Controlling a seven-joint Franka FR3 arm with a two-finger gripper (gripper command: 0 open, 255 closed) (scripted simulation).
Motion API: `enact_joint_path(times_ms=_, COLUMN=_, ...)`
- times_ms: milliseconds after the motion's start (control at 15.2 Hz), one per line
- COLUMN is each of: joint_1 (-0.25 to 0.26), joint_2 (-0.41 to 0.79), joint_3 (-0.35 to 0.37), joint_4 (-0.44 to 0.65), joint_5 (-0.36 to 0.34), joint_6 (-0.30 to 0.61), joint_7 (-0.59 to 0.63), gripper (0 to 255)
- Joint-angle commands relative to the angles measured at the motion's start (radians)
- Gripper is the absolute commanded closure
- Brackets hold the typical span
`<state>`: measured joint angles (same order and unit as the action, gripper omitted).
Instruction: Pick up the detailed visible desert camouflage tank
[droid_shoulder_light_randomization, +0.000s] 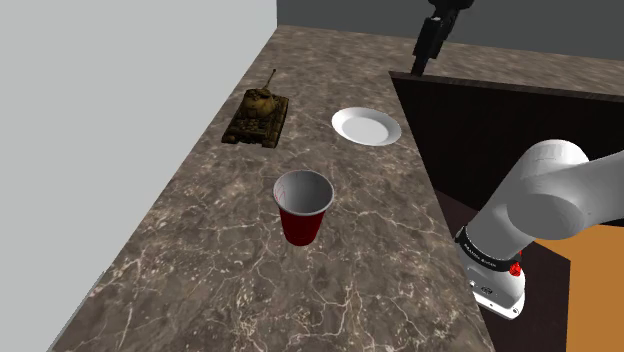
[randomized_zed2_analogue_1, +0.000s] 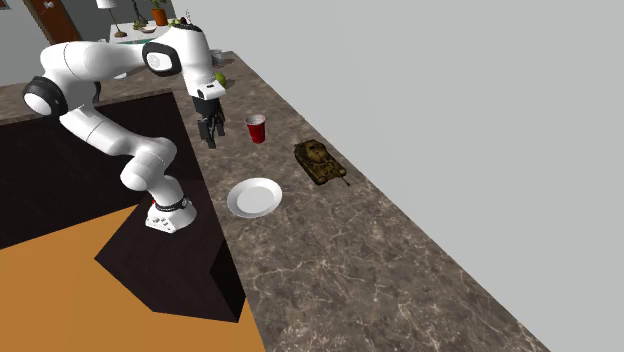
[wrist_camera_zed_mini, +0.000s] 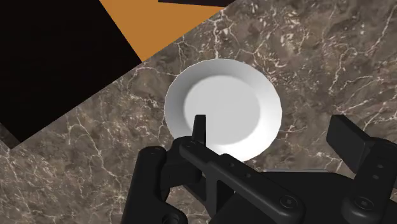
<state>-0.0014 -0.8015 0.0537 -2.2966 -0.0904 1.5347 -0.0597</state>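
Hovering above the counter's (droid_shoulder_light_randomization: 200, 280) inner edge, the gripper (randomized_zed2_analogue_1: 209, 140) has its 2 fingers apart and empty, facing a white plate (wrist_camera_zed_mini: 222, 108). Past the plate, the tank (droid_shoulder_light_randomization: 258, 117) sits upright near the wall, well apart from a red cup (droid_shoulder_light_randomization: 302, 208).

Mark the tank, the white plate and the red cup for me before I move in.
tank (droid_shoulder_light_randomization: 262, 102): shoulder view, on its turret.
white plate (droid_shoulder_light_randomization: 366, 126): shoulder view, on its bare centre.
red cup (droid_shoulder_light_randomization: 301, 226): shoulder view, on its outer wall.
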Motion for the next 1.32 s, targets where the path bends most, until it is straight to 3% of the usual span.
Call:
enact_joint_path(times_ms=0, joint_1=0.000, joint_2=0.000, joint_3=0.000, joint_4=0.000, joint_5=0.000, joint_6=0.000, joint_7=0.000, gripper=0)
enact_joint_path(times_ms=594, joint_1=-0.060, joint_2=0.300, joint_3=0.148, joint_4=0.140, joint_5=0.104, joint_6=0.131, joint_7=0.374, gripper=0)
enact_joint_path(times_ms=1254, joint_1=-0.109, joint_2=0.695, joint_3=0.246, joint_4=0.434, joint_5=0.100, joint_6=0.214, joint_7=0.767, gripper=0)
